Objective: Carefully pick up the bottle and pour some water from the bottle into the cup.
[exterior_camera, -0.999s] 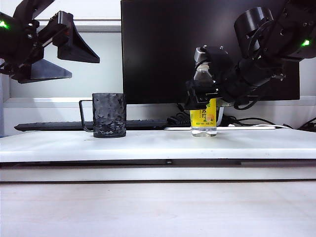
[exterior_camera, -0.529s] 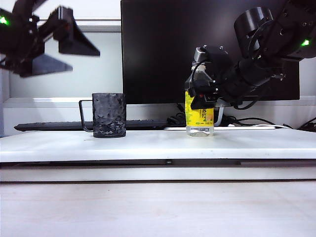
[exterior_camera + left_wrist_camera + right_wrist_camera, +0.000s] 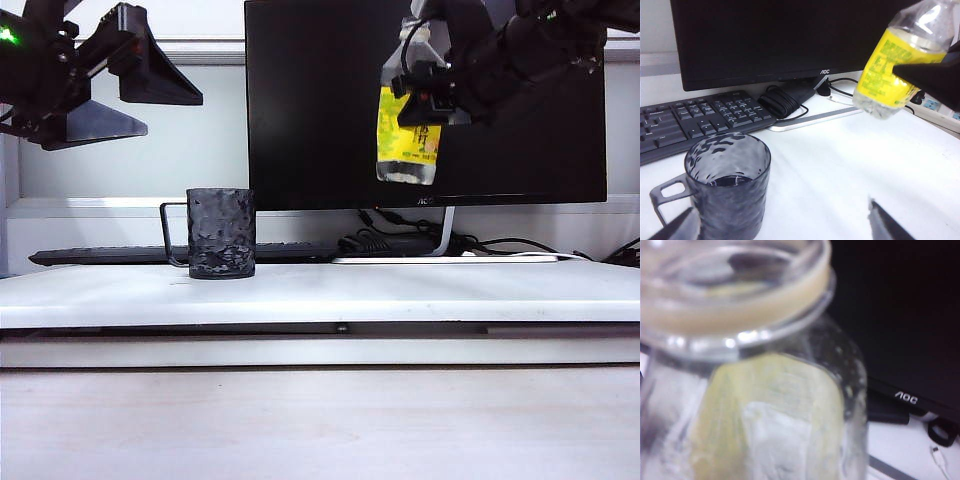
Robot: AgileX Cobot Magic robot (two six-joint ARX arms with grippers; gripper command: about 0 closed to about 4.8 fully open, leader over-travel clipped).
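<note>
The bottle (image 3: 408, 130), clear with a yellow label and no cap, hangs high in front of the monitor, slightly tilted, with my right gripper (image 3: 428, 98) shut round its upper part. In the right wrist view the bottle (image 3: 770, 405) fills the picture, its open mouth close to the camera, and the fingers are hidden. The dark bumpy cup (image 3: 221, 232) stands upright on the table, left of and well below the bottle. My left gripper (image 3: 112, 96) hovers open above and left of the cup. Its wrist view shows the cup (image 3: 728, 192) beside one fingertip, and the bottle (image 3: 892, 70) beyond. I cannot make out the water.
A black monitor (image 3: 330, 110) on a stand fills the back, with a black keyboard (image 3: 110, 256) behind the cup. A coiled cable (image 3: 786, 99) and a power strip (image 3: 940, 107) lie near the stand. The white table's front edge (image 3: 320, 325) runs across the view.
My right gripper has shut on the bottle and lifted it off the table to high in front of the monitor. The left gripper has stayed open up at the left.
</note>
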